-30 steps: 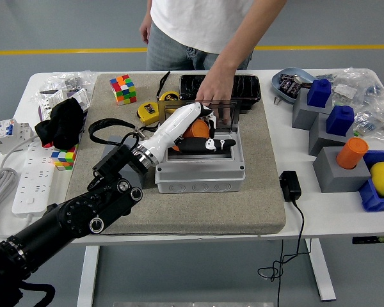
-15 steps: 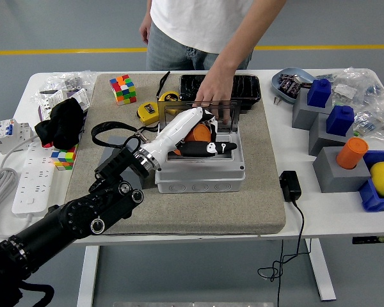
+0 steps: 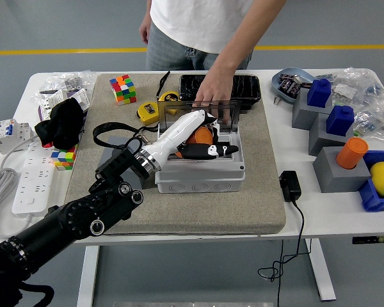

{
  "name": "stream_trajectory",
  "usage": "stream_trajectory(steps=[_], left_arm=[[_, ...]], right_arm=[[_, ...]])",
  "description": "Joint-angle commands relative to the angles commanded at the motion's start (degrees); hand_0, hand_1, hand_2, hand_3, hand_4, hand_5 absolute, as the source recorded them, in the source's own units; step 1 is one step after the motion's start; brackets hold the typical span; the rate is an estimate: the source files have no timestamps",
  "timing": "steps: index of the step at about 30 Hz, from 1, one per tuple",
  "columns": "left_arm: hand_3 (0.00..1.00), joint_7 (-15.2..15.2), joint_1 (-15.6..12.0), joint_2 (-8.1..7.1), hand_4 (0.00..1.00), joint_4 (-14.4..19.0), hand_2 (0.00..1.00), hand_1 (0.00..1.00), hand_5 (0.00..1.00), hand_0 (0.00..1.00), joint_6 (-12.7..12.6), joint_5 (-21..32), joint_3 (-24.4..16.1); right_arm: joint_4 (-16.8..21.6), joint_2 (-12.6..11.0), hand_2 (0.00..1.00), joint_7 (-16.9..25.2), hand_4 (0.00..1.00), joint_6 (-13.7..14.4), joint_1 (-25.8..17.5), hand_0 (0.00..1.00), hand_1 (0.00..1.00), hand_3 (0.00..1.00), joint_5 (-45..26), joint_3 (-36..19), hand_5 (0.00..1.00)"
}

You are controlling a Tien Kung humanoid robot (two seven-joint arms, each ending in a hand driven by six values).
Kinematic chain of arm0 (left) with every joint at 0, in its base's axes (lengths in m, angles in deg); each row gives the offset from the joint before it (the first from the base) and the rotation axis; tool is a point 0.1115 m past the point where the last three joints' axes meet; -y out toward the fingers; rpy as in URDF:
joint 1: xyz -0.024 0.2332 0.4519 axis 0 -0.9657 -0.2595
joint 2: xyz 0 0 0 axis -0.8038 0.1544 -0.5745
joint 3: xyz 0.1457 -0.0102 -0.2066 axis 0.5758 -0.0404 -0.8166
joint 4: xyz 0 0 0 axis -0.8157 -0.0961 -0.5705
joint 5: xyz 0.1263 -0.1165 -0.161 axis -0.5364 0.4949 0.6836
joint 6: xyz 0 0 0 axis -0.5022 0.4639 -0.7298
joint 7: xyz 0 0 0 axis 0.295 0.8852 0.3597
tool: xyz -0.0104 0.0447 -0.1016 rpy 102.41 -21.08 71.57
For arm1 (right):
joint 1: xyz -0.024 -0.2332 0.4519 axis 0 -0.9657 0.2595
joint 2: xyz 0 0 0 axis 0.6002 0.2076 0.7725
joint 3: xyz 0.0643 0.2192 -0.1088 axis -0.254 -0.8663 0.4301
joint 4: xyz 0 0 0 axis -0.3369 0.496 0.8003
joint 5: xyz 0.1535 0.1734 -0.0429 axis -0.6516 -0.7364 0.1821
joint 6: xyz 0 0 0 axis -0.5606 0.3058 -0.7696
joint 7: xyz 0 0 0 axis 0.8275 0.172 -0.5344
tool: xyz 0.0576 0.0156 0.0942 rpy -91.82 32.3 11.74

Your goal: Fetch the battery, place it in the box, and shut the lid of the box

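Observation:
A grey plastic box (image 3: 201,180) stands on the beige mat (image 3: 243,211) at mid-table. Its clear lid (image 3: 225,116) stands upright along the far edge, and a person's hand (image 3: 210,96) rests on the lid's top. My left hand (image 3: 209,142), white with black fingers, reaches in from the lower left and is just above the open box. The orange battery (image 3: 201,136) sits between the white palm and the black fingers, which are curled on it. The box's floor is mostly hidden by the hand. The right arm is out of view.
Behind the box lies a black tray (image 3: 251,89). A yellow tape measure (image 3: 148,112) and a colour cube (image 3: 122,88) lie at far left. A black adapter (image 3: 289,185) sits right of the mat. Grey blocks (image 3: 336,171) stand at the right, a power strip (image 3: 27,182) at the left.
My left hand has slid a little to the right and lower over the box, with the orange battery moving along. The person's hand has stayed on the lid.

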Motion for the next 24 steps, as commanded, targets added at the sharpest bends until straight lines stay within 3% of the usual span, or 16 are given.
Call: stream_trajectory(steps=[1,2,7,8,13,14,16,20,24], left_arm=[[0.181,0.02,-0.01,0.0,0.998,-0.01,0.184,0.168,0.695,0.168,0.09,-0.05,0.0],[0.364,0.1,-0.02,0.0,0.998,-0.02,0.395,0.472,0.723,0.335,0.45,-0.31,0.01],[0.364,0.07,-0.1,0.0,0.998,0.15,0.395,0.472,0.723,0.335,1.17,-2.07,-0.38],[0.592,0.07,-0.11,0.0,0.998,0.21,0.64,0.711,0.759,0.783,1.24,-2.28,-0.47],[0.592,0.01,-0.23,0.0,0.998,0.62,0.64,0.711,0.759,0.783,1.48,-3.16,-0.98],[0.659,-0.08,-0.28,0.0,0.998,0.91,0.721,0.795,0.756,0.883,1.44,-3.4,-1.15],[0.659,-0.22,-0.34,0.0,0.998,1.69,0.721,0.795,0.756,0.883,1.21,-3.83,-1.38],[0.671,0.37,-0.21,0.0,0.998,5.11,0.738,0.814,0.781,0.887,1.58,-5.6,-2.03],[0.671,2.66,-0.63,0.0,0.998,10.19,0.738,0.814,0.781,0.887,5.05,-7.84,-4.29]], right_arm=[[0.0,0.0,0.815,0.0,0.998,0.0,-0.01,0.877,0.854,0.817,-0.01,0.02,0.998],[0.0,-0.02,0.815,-0.01,0.998,0.01,0.0,0.878,0.854,0.817,-0.03,0.03,0.998],[0.0,-0.06,0.815,-0.14,0.998,-0.04,-0.16,0.878,0.854,0.817,-0.05,0.07,0.998],[0.0,-0.06,0.815,-0.15,0.998,-0.04,-0.19,0.877,0.853,0.816,-0.05,0.08,0.998],[0.0,-0.05,0.815,-0.26,0.998,-0.14,-0.37,0.877,0.853,0.816,-0.02,0.09,0.998],[0.0,-0.03,0.814,-0.25,0.998,-0.16,-0.41,0.877,0.853,0.817,-0.11,0.17,0.998],[0.0,-0.02,0.814,-0.19,0.998,-0.17,-0.41,0.877,0.853,0.817,-0.26,0.3,0.998],[0.0,-0.02,0.813,-0.1,0.998,-0.2,-0.29,0.874,0.85,0.817,-0.4,0.33,0.998],[0.0,-0.02,0.813,-0.12,0.998,-0.21,-0.21,0.874,0.85,0.817,-0.34,0.09,0.998]])
